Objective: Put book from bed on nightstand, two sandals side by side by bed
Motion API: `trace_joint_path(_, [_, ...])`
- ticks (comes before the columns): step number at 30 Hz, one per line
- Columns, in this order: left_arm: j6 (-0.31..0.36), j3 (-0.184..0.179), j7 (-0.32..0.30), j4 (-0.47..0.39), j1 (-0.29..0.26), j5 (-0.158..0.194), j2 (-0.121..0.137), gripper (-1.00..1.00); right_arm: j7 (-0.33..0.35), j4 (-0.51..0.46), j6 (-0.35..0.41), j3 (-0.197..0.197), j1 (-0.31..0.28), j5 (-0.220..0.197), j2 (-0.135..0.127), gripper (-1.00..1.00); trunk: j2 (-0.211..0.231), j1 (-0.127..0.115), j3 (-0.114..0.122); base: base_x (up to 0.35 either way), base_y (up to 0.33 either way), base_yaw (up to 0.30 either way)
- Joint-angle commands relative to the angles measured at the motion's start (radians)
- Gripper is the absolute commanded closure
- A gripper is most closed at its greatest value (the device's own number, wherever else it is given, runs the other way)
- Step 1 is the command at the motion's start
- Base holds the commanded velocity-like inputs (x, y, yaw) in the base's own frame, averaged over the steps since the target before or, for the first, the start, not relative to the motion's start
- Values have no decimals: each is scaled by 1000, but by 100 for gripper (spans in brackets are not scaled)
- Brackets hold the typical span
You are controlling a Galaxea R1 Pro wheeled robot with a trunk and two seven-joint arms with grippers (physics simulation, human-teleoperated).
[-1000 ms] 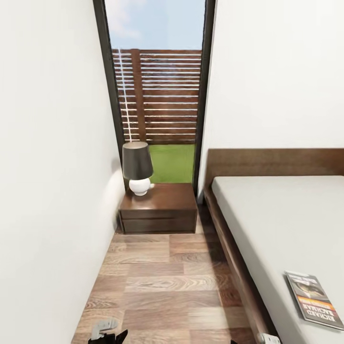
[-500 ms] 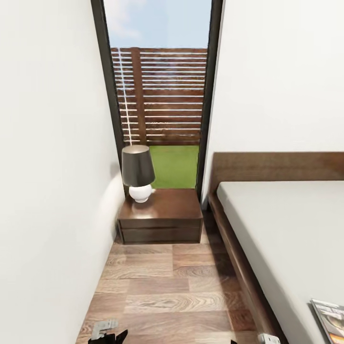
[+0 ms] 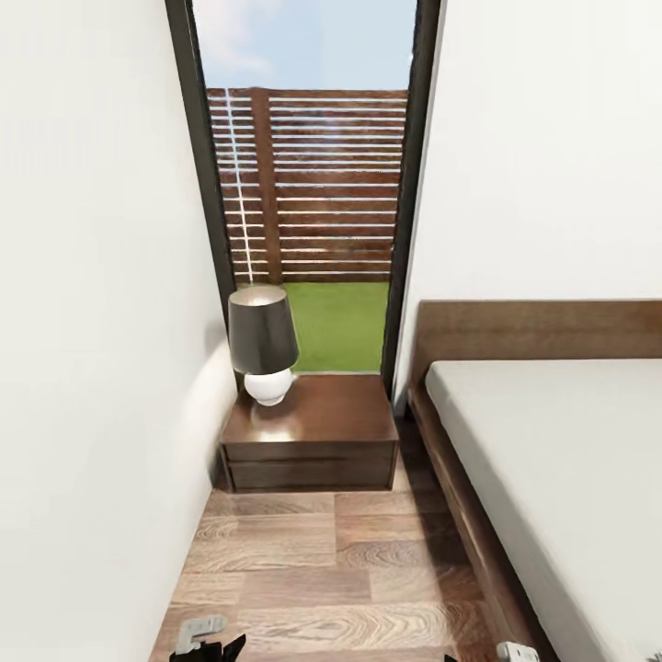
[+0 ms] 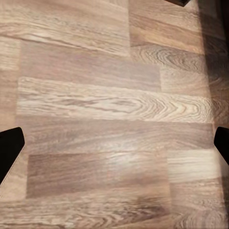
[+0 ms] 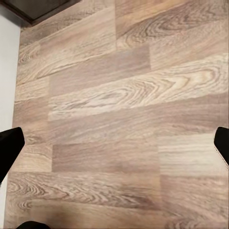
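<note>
A lamp stood on the nightstand between wall and bed. Wrist views showed floor between both grippers' spread fingers.

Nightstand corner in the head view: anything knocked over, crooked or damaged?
Nothing stands out. The lamp stands upright on the nightstand, which sits square between the wall and the bed; the mattress looks smooth and the wood floor shows no spill.

We see a narrow floor corridor open toward 12 o'clock. The wall bounds it at 9 o'clock, the bed at 3 o'clock. The nightstand closes the far end; its lamp occupies the top's left part, the right part is free.
</note>
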Motion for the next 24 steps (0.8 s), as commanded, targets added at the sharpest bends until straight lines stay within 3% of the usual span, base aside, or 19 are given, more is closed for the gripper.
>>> trace_joint_path(1, [-5, 8, -2, 1, -1, -11, 0, -100, 5, 1, 0, -2, -1, -4, 0, -100, 0, 0, -1, 331, 1, 0])
trace_joint_path(24, [-5, 8, -2, 1, -1, -11, 0, -100, 5, 0, 0, -2, -1, -4, 0, -100, 0, 0, -1, 331, 0, 0])
